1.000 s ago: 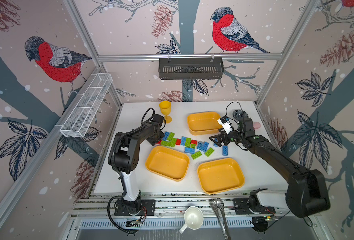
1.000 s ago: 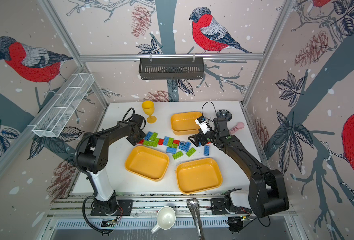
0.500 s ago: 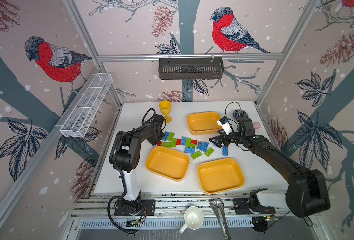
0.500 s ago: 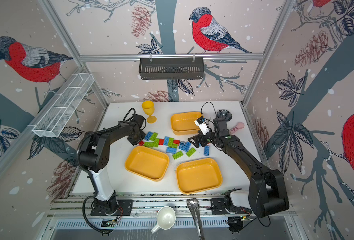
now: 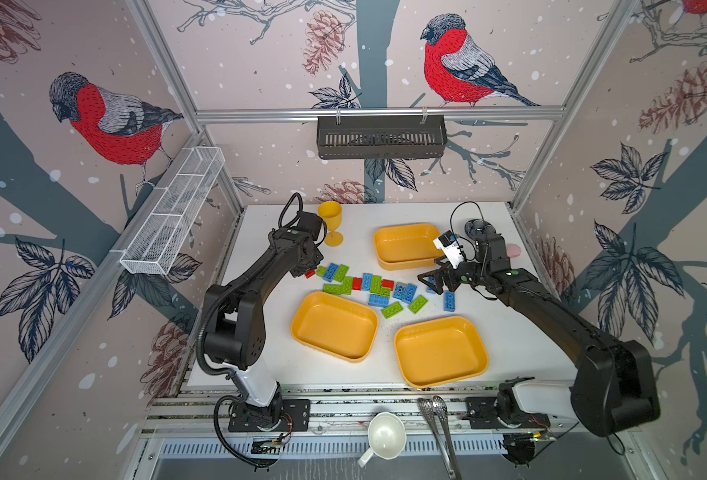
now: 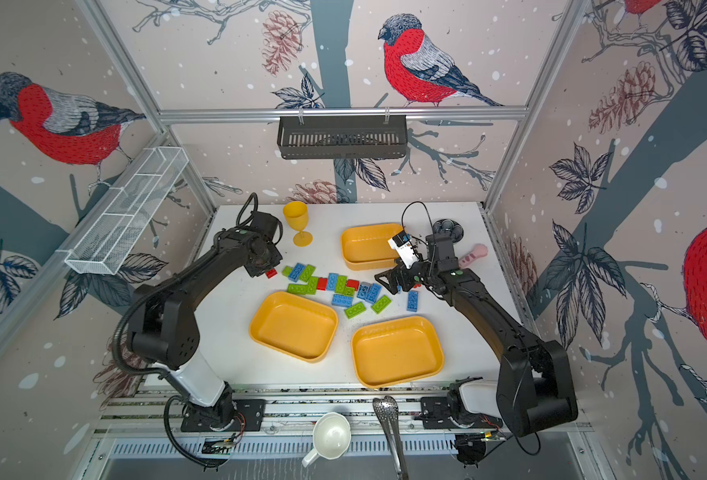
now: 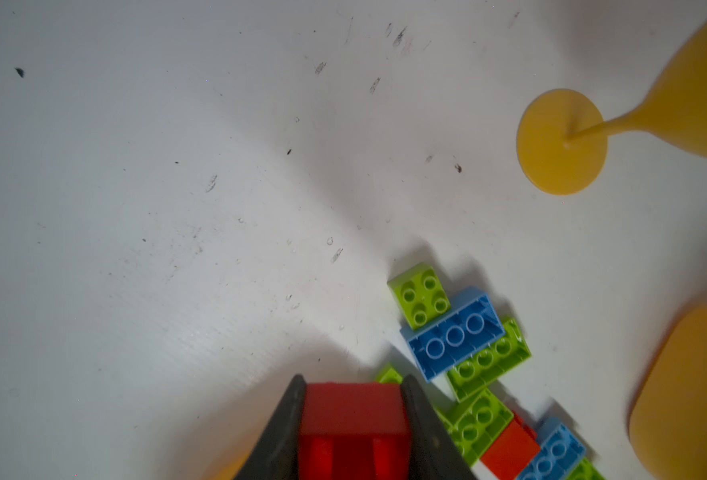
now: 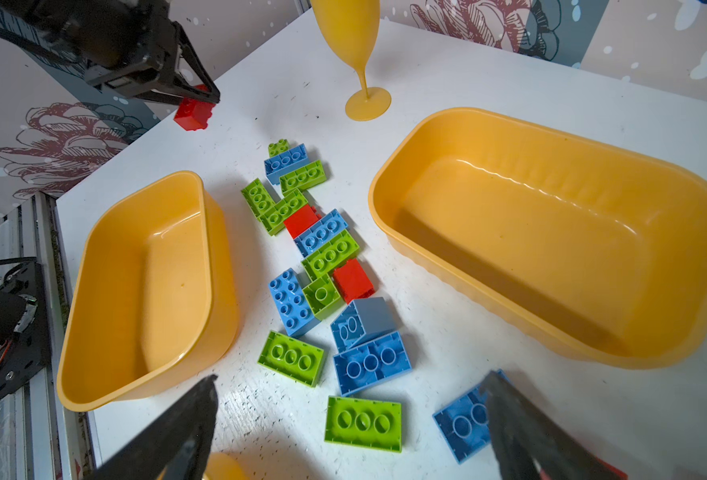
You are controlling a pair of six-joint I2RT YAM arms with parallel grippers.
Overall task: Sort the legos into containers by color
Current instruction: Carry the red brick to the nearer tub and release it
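Nearest the front edge of the white bench (image 5: 509, 345) sat two shallow rectangular yellow-orange plastic trays, the left front tray (image 5: 335, 330) and the right front tray (image 5: 441, 353), both bare. Behind them the small studded plastic bricks (image 5: 379, 286), green, blue and red, lay in a crowded row, many touching. The right claw (image 8: 352, 378) hung over the row's right end, jaws spread wide, gripping nothing. A green plastic brick (image 8: 362, 424) lay between the fingers and a blue plastic brick (image 8: 462, 424) partly under one of them. Risk there: closing straight down could gather both colours, or skid one aside. At the row's left end the left claw (image 7: 352, 386) was clamped tight on a small red plastic brick (image 7: 354, 409). In the right wrist view only the fingertips (image 8: 204, 85) held its upper part, with the bulk jutting beyond them. It had cleared the bench. So shallow a hold might let it twist or drop in transit, and a low carry toward the front trays would plough the row. With no tray yet claimed by a colour, the two arms might claim one differently. Farther back the third tray (image 5: 401, 245) stood bare. Farthest, the tall yellow plastic goblet (image 5: 330, 216) stood just beside the left arm (image 5: 277, 266). Being narrow-stemmed, it looked easy to topple on a swing.
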